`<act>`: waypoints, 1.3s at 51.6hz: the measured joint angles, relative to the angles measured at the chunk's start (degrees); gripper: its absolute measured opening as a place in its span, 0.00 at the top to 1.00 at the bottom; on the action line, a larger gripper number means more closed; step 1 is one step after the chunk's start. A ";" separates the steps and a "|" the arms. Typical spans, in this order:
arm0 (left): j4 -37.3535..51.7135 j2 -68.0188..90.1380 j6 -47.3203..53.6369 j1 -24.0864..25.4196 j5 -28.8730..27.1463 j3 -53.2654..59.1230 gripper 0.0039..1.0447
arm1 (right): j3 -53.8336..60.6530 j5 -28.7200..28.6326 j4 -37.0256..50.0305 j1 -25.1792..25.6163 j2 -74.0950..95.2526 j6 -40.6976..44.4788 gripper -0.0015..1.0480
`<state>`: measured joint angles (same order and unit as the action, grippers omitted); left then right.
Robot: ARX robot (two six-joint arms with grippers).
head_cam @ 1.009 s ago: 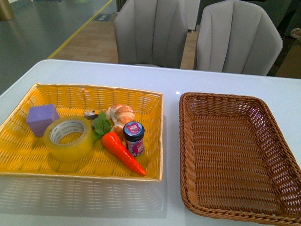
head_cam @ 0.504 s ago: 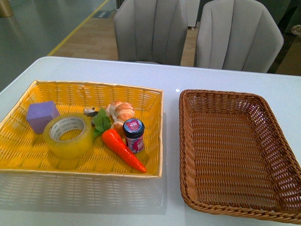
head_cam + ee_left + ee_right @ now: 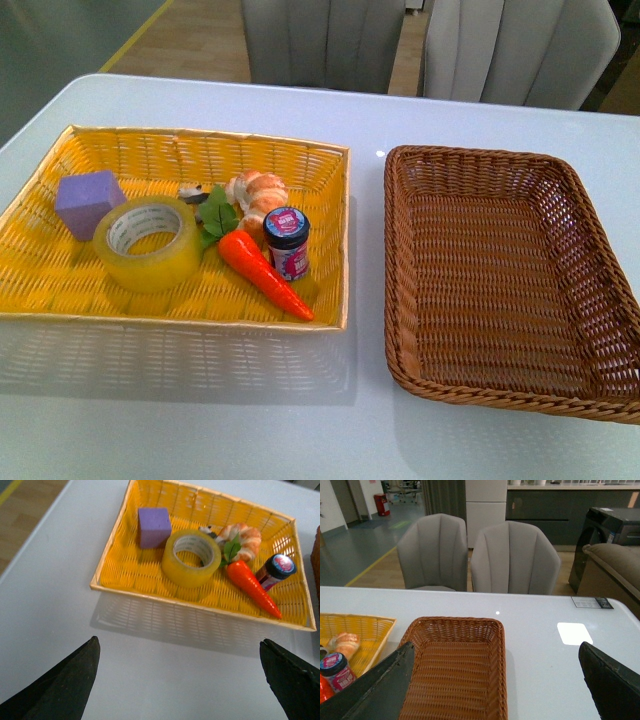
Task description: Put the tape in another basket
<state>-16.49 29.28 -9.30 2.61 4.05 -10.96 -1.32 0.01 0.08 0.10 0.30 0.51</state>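
Front, tape: tape [image 3: 150,243] lies flat in the left part of the yellow basket [image 3: 40,300], just beside the purple block [image 3: 88,200]; not yet moved.
Front, target: basket [image 3: 400,300] on the right of the bench [image 3: 200,430], nothing in it; no arm in view.
Left wrist, hand: left hand [image 3: 178,642] spread wide, holding nothing, on the near side of the yellow basket, well apart from the tape [image 3: 191,557].
Right wrist, hand: right hand [image 3: 496,647] spread wide, holding nothing, facing the basket [image 3: 455,670].
Progress: looks like the very start; grasp, carry and drop all left.
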 joint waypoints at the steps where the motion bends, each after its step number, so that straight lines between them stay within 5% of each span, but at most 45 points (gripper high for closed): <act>1: 0.74 1.03 -0.13 0.07 0.13 -0.11 0.08 | 0.00 0.00 0.00 0.00 0.00 0.00 0.09; 26: 31.34 52.24 0.63 -3.87 -2.32 -13.38 0.08 | 0.02 0.00 0.00 0.00 0.00 -0.02 0.09; 67: 29.55 86.53 8.74 -4.94 -2.89 -38.10 0.08 | 0.00 0.00 0.00 0.00 0.00 -0.04 0.09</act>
<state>13.06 115.81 -0.56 -2.33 1.17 -49.06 -1.32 0.01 0.08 0.10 0.30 0.47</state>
